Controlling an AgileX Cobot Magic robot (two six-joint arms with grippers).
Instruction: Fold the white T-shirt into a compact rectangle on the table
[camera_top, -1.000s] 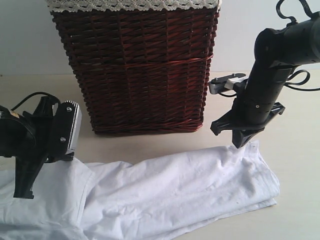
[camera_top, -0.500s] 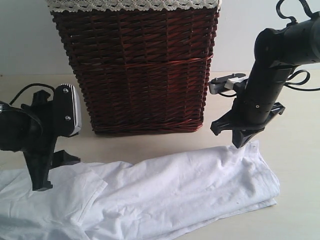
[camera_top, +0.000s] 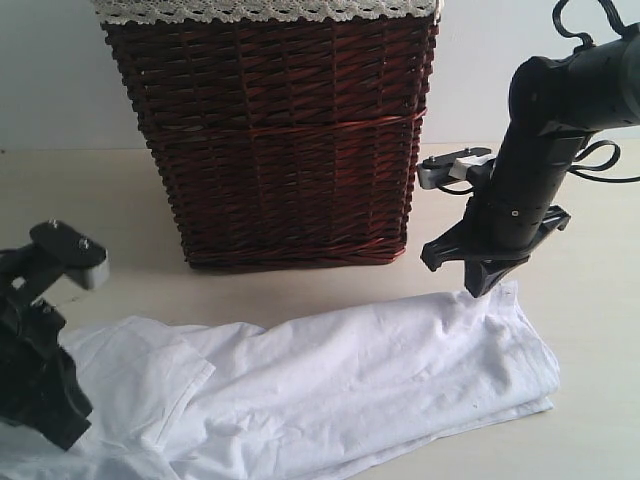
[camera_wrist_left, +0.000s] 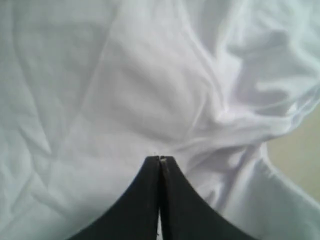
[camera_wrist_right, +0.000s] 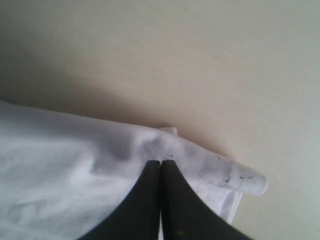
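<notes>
The white T-shirt lies crumpled in a long band across the table in front of the basket, with a sleeve folded flat at the left. My left gripper is shut with nothing between its jaws, its tips just over the shirt's wrinkled cloth. In the exterior view the left arm hangs low at the shirt's left end. My right gripper stands at the shirt's raised far right corner. Its jaws are shut where the cloth puckers by the rolled hem.
A tall brown wicker basket with a white lace-trimmed liner stands on the table right behind the shirt's middle. Bare tabletop shows to the right of the shirt and beside the basket.
The left gripper let go of the lifted sleeve, which dropped flat. It then shut again and swung down towards the shirt's near left end. The right arm has not moved.
</notes>
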